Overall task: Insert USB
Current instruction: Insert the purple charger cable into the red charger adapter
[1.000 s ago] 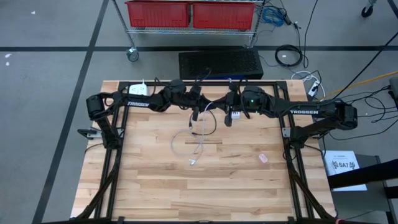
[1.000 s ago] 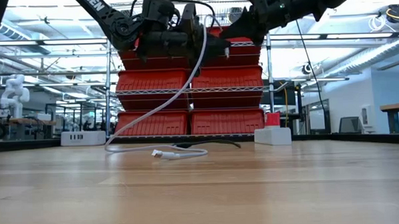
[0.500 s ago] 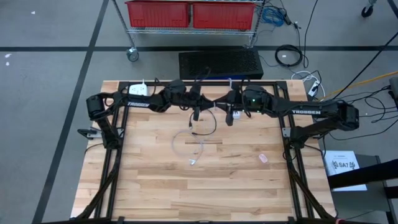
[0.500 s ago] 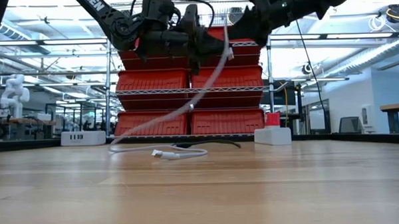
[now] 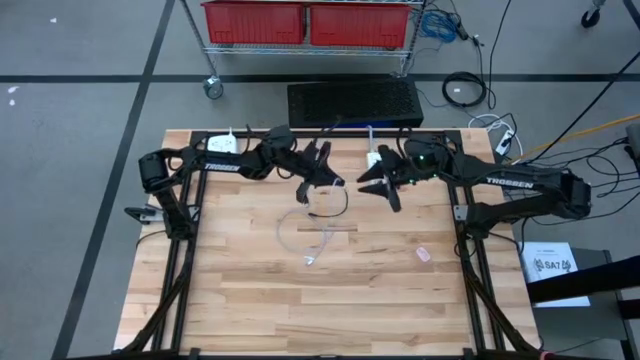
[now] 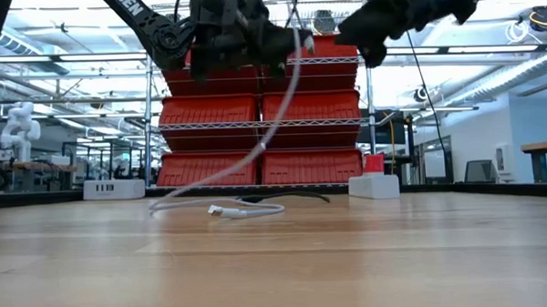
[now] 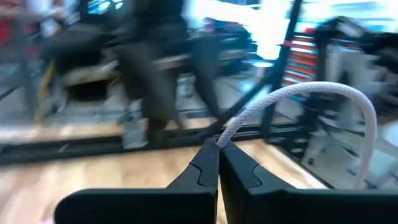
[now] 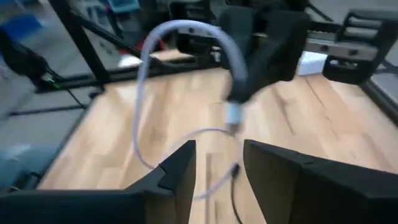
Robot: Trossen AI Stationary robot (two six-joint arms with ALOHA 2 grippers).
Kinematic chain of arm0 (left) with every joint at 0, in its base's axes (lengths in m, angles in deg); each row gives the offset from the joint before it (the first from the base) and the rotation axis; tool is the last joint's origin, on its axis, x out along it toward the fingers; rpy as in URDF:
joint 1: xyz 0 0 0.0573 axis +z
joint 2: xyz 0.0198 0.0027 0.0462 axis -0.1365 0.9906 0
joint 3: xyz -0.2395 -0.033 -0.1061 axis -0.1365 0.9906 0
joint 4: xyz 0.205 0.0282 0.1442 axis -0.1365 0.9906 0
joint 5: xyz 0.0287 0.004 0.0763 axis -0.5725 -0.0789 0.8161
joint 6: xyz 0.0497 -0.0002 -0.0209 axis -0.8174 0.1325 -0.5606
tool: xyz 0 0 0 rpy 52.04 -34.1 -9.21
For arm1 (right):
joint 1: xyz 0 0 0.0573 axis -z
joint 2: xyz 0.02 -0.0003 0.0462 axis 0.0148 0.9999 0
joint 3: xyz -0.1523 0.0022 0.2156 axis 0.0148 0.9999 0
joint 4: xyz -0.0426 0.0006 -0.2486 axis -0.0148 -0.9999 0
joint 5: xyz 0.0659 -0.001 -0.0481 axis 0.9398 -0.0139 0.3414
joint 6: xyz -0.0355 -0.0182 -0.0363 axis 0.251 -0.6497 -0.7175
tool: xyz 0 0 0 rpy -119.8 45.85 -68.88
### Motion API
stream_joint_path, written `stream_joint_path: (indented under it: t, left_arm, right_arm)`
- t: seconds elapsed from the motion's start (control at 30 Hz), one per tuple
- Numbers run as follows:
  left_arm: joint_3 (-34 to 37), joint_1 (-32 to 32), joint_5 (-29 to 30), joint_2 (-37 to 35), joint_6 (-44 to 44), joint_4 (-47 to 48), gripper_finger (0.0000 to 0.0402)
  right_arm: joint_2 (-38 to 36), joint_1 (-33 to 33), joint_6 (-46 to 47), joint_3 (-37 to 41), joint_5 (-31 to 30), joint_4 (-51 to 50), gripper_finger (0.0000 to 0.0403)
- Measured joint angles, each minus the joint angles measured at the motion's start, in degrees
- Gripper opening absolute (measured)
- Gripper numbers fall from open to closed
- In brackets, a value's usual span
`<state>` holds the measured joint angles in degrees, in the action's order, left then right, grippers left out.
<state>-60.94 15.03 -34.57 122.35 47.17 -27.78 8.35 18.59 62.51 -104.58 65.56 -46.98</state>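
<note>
Both hands hover near the tabletop's far edge: left hand (image 5: 322, 178) pinches the white cable (image 7: 298, 99) aloft for mating, right hand (image 5: 381, 186) spread apart, empty.

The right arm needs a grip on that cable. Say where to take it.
Take the white cable just behind its plug, which hangs below the left gripper. Bring the open right gripper in level from its own side, fingers either side of the plug.
</note>
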Motion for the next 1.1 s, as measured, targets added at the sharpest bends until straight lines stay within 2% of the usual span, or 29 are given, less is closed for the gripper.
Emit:
stream_joint_path:
  t: [0.2,0.3,0.57,0.83,1.1]
  left_arm:
    - [0.0,-0.81,-6.14,0.0,-2.49,-1.43,0.0003]
    - [0.0,-1.23,-6.71,0.0,-2.65,-1.43,0.0003]
    - [0.02,-1.57,-7.34,0.0,-2.7,-1.04,0.0003]
    - [0.02,-1.53,-7.34,0.0,-2.79,-0.81,0.0003]
    - [0.02,-1.49,-7.51,0.0,-2.75,-0.56,0.0003]
  right_arm:
    - [6.46,1.6,3.62,1.05,7.32,12.04,0.0127]
    - [10.13,1.95,6.34,1.05,13.2,17.76,0.0128]
    - [15.44,1.97,11.33,1.05,18.03,26.92,0.0128]
    - [16.77,1.97,12.16,1.05,18.64,27.87,0.0114]
    - [16.79,1.93,10.95,1.05,18.77,28.95,0.0058]
